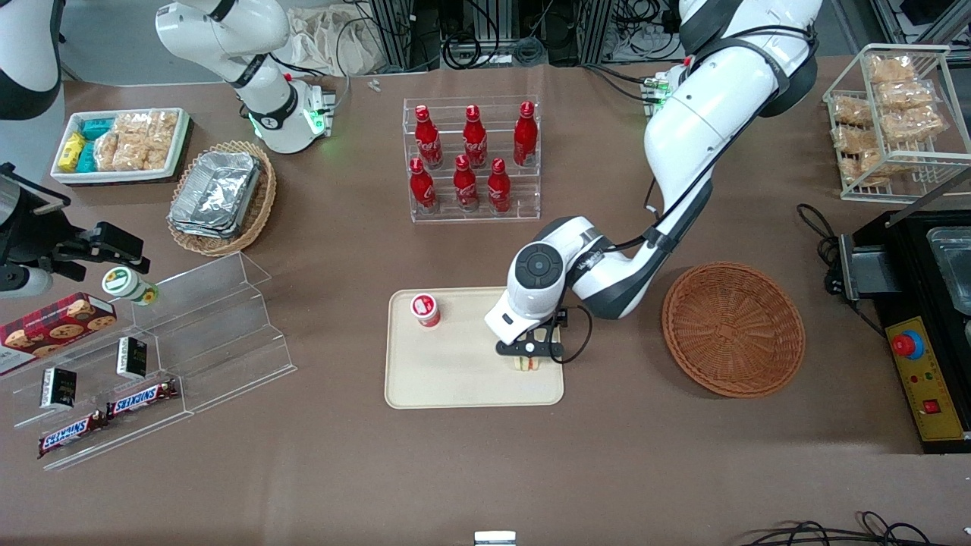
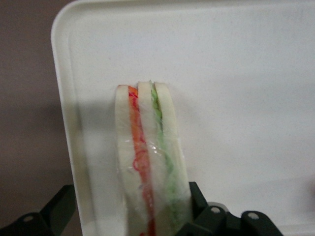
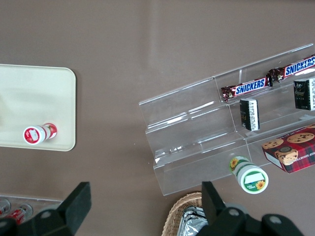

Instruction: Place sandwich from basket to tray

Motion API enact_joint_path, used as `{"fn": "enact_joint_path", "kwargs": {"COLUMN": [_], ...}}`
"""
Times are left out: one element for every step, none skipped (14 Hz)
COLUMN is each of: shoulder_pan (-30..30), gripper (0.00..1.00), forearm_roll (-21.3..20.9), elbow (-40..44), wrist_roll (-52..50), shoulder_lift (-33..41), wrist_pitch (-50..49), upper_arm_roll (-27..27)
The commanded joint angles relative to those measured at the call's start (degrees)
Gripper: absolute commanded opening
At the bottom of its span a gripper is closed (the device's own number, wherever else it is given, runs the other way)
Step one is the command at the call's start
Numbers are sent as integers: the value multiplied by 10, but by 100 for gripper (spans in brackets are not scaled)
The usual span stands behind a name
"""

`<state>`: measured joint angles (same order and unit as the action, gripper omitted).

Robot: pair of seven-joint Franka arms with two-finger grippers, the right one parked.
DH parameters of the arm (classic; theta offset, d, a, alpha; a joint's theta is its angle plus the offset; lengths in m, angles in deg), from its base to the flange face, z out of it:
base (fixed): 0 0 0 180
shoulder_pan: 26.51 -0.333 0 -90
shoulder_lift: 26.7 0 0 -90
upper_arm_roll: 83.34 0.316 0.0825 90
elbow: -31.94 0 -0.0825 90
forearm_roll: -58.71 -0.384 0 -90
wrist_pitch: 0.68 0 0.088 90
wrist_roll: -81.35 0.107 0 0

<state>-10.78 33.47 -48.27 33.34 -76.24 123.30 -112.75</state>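
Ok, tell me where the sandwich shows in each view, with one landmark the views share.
Front view: sandwich on the tray, under the tool, at the tray's end nearer the basket.
Left wrist view: sandwich stands on edge beside the tray's rim.
Right wrist view: not in it.
Shared landmark: the tray, seen in all three.

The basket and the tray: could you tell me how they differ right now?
The basket is round, reddish-brown wicker and holds nothing; the tray is a flat cream rectangle carrying the sandwich and a red-and-white cup. The gripper hangs over the tray, open, astride the sandwich. Both lie on the table.
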Motion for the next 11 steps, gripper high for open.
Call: {"fn": "enact_joint_path", "kwargs": {"shoulder_pan": [-18, -21, -26, -39, -55, -64, -74, -90, -110, -122, -144], "gripper": [100, 100, 100, 100, 100, 100, 100, 100, 100, 100, 100], "forearm_roll": [21, 29, 43, 61, 76, 91, 104, 116, 125, 127, 128], "elbow": [6, 8, 8, 8, 8, 8, 8, 8, 8, 8, 8], "wrist_roll": [-2, -1, -1, 0, 1, 1, 1, 2, 11, 33, 61], "shoulder_lift": [30, 39, 55, 74, 93, 115, 138, 161, 188, 217, 245], "wrist_pitch": [-38, -51, -58, -67, -80, -93, -106, -124, -152, -184, -216], "upper_arm_roll": [0, -1, 0, 0, -1, -1, 0, 0, -1, 1, 1]}}
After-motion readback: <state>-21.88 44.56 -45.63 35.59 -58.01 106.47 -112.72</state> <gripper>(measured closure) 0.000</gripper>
